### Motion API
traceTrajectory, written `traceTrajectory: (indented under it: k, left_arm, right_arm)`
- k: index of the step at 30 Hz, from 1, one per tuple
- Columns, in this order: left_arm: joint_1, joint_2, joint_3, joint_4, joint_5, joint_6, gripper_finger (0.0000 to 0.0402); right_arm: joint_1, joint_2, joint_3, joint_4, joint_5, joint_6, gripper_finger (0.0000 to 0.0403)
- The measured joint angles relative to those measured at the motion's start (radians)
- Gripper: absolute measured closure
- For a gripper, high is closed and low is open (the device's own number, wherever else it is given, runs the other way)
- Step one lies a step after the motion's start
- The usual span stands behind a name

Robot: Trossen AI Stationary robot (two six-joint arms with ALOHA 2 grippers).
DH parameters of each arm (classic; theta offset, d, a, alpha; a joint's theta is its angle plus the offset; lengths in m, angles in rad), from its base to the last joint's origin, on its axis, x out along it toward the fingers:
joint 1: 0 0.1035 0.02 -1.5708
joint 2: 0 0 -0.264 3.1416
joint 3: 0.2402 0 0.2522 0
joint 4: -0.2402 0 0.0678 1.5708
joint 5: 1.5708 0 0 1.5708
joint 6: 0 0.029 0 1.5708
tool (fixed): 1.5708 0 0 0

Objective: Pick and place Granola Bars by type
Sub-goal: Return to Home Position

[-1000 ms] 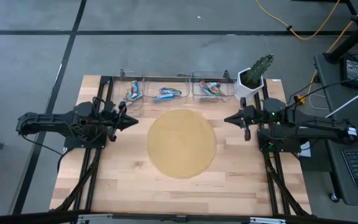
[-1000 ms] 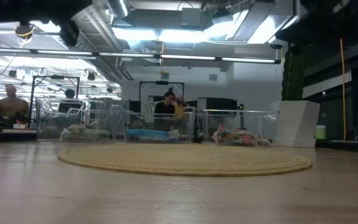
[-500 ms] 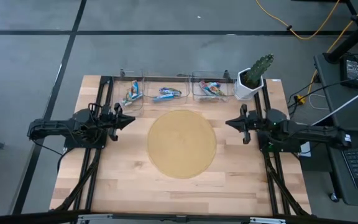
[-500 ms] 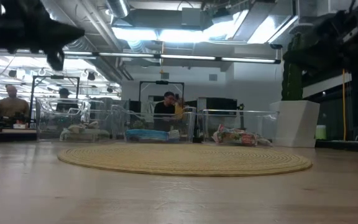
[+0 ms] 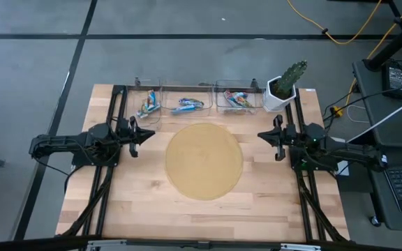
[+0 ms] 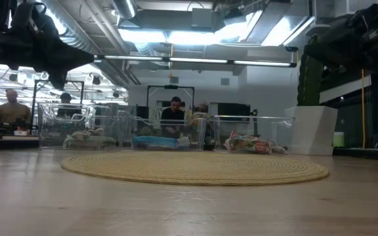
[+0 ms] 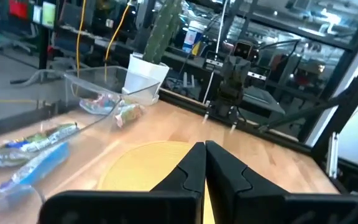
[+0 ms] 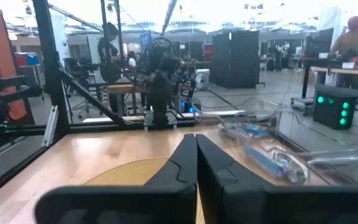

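Note:
The Granola Bars lie in three clear bins along the table's far edge: a left group [image 5: 149, 103], a blue middle group [image 5: 187, 105] and a multicoloured right group [image 5: 236, 99]. They also show through the bin walls in the low view [image 6: 248, 143] and in the left wrist view [image 7: 33, 157]. My left gripper [image 5: 149, 134] hovers shut beside the round tan mat's [image 5: 204, 160] left rim, pointing right. My right gripper [image 5: 259, 134] hovers shut beside the mat's right rim, pointing left. In both wrist views the fingertips meet with nothing between them [image 7: 204, 148] [image 8: 196, 139].
A white pot with a cactus [image 5: 283, 88] stands at the far right corner next to the right bin. Black rails run along the table's left [image 5: 107, 188] and right [image 5: 306, 195] sides. The round mat has nothing on it. People sit in the room beyond the table.
Both arms have come down lower over the table, as the low view shows. The right gripper has drawn back a little toward the table's right edge. Both grippers have stayed shut, and the bars have not moved.

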State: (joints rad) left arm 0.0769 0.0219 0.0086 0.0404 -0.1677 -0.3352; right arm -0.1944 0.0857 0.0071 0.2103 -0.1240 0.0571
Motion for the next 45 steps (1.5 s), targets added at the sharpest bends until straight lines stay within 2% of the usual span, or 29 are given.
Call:
traceTrajectory:
  k: [8,12,17,27,35,43,45]
  left_arm:
    - [0.0,0.0,0.0,0.001,0.001,0.008,0.0396]
    - [0.0,0.0,0.0,0.0,0.002,0.008,0.0396]
    - [0.0,0.0,0.0,0.001,0.003,0.008,0.0398]
    - [0.0,0.0,0.0,0.001,0.005,0.008,0.0396]
    - [0.0,0.0,0.0,0.001,0.005,0.008,0.0394]
    - [0.0,0.0,0.0,0.001,0.005,0.008,0.0398]
    - [0.0,0.0,0.0,0.001,0.005,0.008,0.0397]
  right_arm:
    - [0.0,-0.085,0.0,-0.089,-0.087,-0.019,0.0402]
    - [0.0,-0.085,0.0,-0.071,-0.075,-0.063,0.0402]
    - [0.0,-0.085,0.0,-0.131,-0.001,-0.109,0.0402]
    - [0.014,-0.069,0.0,-0.162,-0.035,-0.145,0.0402]
    - [0.014,-0.068,0.0,-0.157,-0.061,-0.061,0.0399]
    - [0.014,-0.068,0.0,-0.157,-0.061,-0.062,0.0375]
    - [0.014,-0.068,0.0,-0.157,-0.061,-0.017,0.0373]
